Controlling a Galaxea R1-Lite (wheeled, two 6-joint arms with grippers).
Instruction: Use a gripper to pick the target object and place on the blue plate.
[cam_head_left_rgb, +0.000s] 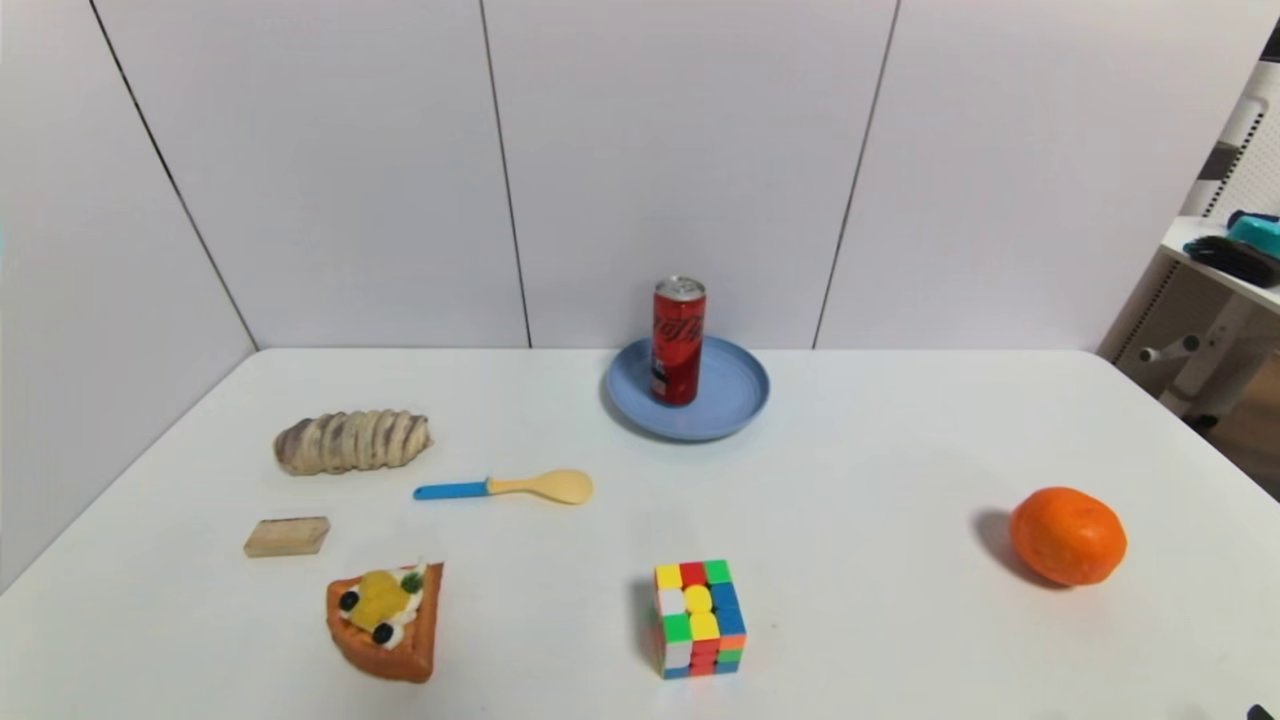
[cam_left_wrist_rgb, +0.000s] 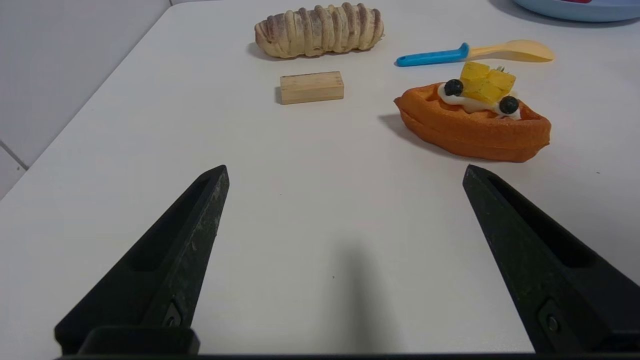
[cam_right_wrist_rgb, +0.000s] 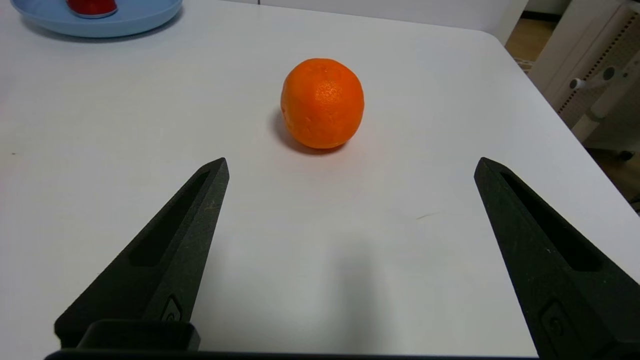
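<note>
The red soda can (cam_head_left_rgb: 679, 340) stands upright on the blue plate (cam_head_left_rgb: 735, 405), a little left of the plate's middle, in the upper centre of the head view near the back wall. Judging from this, the placing step looks already done: the can rests on its base with nothing touching it, so it needs no more support.

Both arms are drawn back to the near edge of the table and hardly appear in the head view. The left gripper (cam_left_wrist_rgb: 345, 172) has its two black fingers spread wide with only bare table (cam_left_wrist_rgb: 320, 210) between them. Beyond it lie a wooden block (cam_left_wrist_rgb: 311, 87), a striped bread roll (cam_left_wrist_rgb: 319, 30), a waffle slice with fruit on top (cam_left_wrist_rgb: 475, 120) and a yellow spoon with a blue handle (cam_left_wrist_rgb: 475, 52).

The right gripper (cam_right_wrist_rgb: 350, 167) is also spread wide and holds nothing. The orange (cam_right_wrist_rgb: 322, 103) sits on the table ahead of it, apart from the fingertips, and the plate rim with the red base of the can shows in the upper left of that frame.

A colourful puzzle cube (cam_head_left_rgb: 699, 618) stands at the lower centre of the head view, well apart from the plate. I think both grippers are open and low because they are resting, and no more move seems necessary for the task.
</note>
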